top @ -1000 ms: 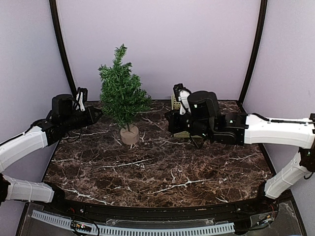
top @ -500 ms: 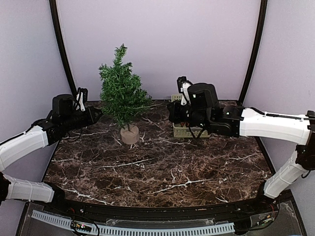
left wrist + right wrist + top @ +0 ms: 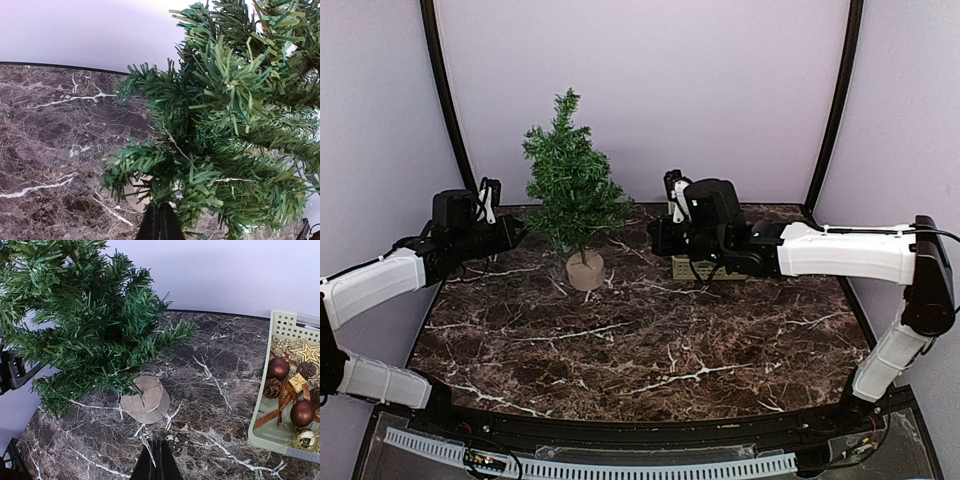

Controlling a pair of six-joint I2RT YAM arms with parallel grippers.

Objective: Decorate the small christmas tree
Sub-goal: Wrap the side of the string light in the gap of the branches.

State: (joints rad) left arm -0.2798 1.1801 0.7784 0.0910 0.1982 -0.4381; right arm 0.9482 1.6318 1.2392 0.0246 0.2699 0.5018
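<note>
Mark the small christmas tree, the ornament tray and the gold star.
small christmas tree (image 3: pixel 90 330): right wrist view, on the middle of its green branches.
ornament tray (image 3: pixel 287 327): right wrist view, on its perforated wall.
gold star (image 3: pixel 307 352): right wrist view, on the star's centre.

Bristly green branches of the small christmas tree (image 3: pixel 220 125) over the dark marble table (image 3: pixel 50 150), closed jaws just below

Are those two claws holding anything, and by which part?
Nothing visible. The right gripper is shut above the table; the left gripper is shut at the small christmas tree's lower branches, whether pinching needles unclear.
</note>
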